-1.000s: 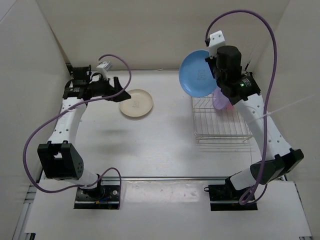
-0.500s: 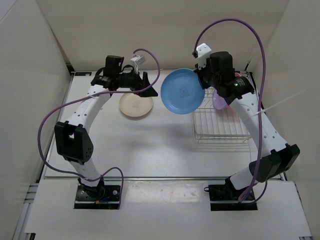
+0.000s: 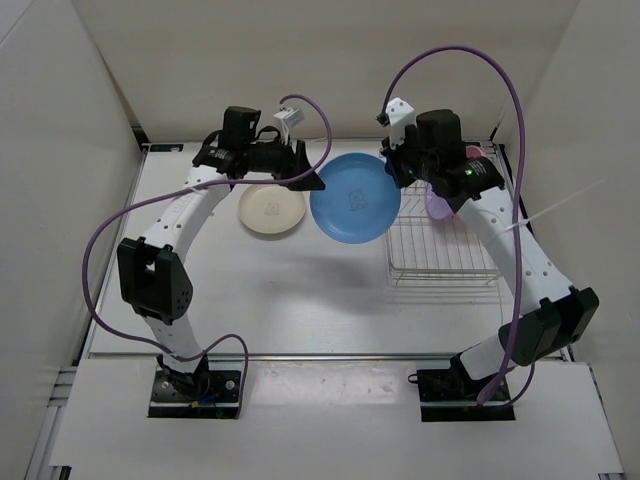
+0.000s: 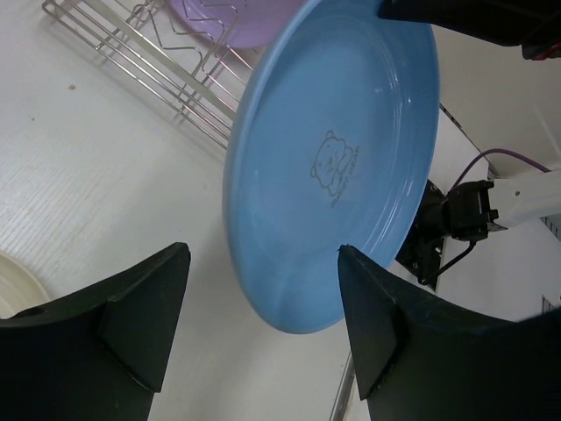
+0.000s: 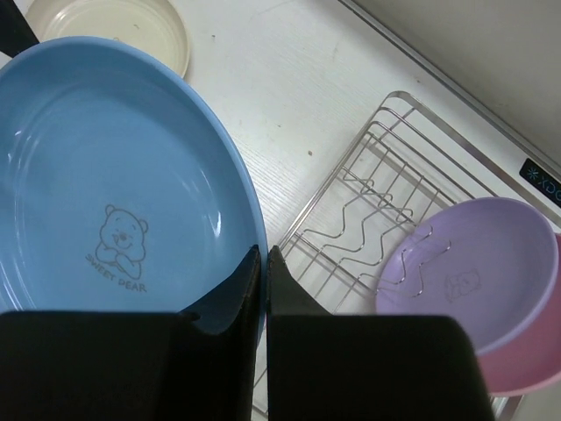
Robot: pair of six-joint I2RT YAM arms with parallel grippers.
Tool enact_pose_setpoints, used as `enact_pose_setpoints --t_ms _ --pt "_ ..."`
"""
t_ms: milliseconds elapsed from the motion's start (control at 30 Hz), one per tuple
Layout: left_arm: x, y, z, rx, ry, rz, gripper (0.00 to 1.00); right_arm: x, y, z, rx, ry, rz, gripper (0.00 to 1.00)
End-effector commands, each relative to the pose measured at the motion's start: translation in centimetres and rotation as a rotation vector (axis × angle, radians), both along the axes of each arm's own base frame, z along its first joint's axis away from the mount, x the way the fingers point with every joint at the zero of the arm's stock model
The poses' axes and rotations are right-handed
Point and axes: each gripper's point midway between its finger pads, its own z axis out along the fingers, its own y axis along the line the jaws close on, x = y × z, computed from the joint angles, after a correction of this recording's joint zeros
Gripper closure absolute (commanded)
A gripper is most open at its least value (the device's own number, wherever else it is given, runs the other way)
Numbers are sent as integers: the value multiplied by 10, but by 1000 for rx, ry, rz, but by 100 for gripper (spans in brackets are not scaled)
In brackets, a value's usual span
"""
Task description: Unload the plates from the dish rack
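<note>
My right gripper (image 3: pixel 398 172) is shut on the rim of the blue plate (image 3: pixel 355 197) and holds it in the air left of the dish rack (image 3: pixel 440 245); it shows in the right wrist view (image 5: pixel 114 202) and the left wrist view (image 4: pixel 337 158). My left gripper (image 3: pixel 308 172) is open and empty, its fingers (image 4: pixel 140 307) on either side of the plate's left edge without touching it. The light purple plate (image 5: pixel 465 263) and the pink plate (image 5: pixel 526 351) stand upright in the rack (image 5: pixel 368 193), at its far right.
A cream plate (image 3: pixel 271 208) lies flat on the white table under my left gripper; it also shows in the right wrist view (image 5: pixel 114 26). White walls (image 3: pixel 60 150) close in the table on the left, back and right.
My right gripper has carried the blue plate left and down from above the rack. My left arm has swung right from the far left corner to meet the plate's edge.
</note>
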Motion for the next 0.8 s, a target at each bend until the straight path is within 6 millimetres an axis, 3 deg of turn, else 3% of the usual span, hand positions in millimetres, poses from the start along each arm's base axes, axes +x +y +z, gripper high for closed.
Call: enact_pose_setpoints --t_ms 0,67,100,167,200,300,467,600,633,767 --pt "-9 -4 8 -17 -8 -37 22 6 12 26 66 -52 24 100" --pt "-8 -4 5 -17 -7 -37 24 5 12 28 66 -52 24 100" --pt "-8 -4 5 -17 -7 -37 31 5 12 28 66 -52 24 100" --pt "-8 -4 2 -18 -9 -37 50 5 12 28 66 -52 24 100" --pt "-6 -5 -1 -17 11 -33 69 5 12 28 66 -52 24 100" --pt "-6 -6 2 -22 11 -30 89 5 12 28 66 -52 24 100" --pt "-2 -6 -1 -20 18 -20 88 5 12 28 73 -48 20 100" --pt "-3 -10 -6 -16 28 -29 81 5 12 28 73 -48 20 100" --pt "-3 -10 -6 -16 28 -29 69 5 12 28 73 -48 20 100" --pt "-6 -17 -10 -8 35 -39 65 5 12 28 73 -48 20 100"
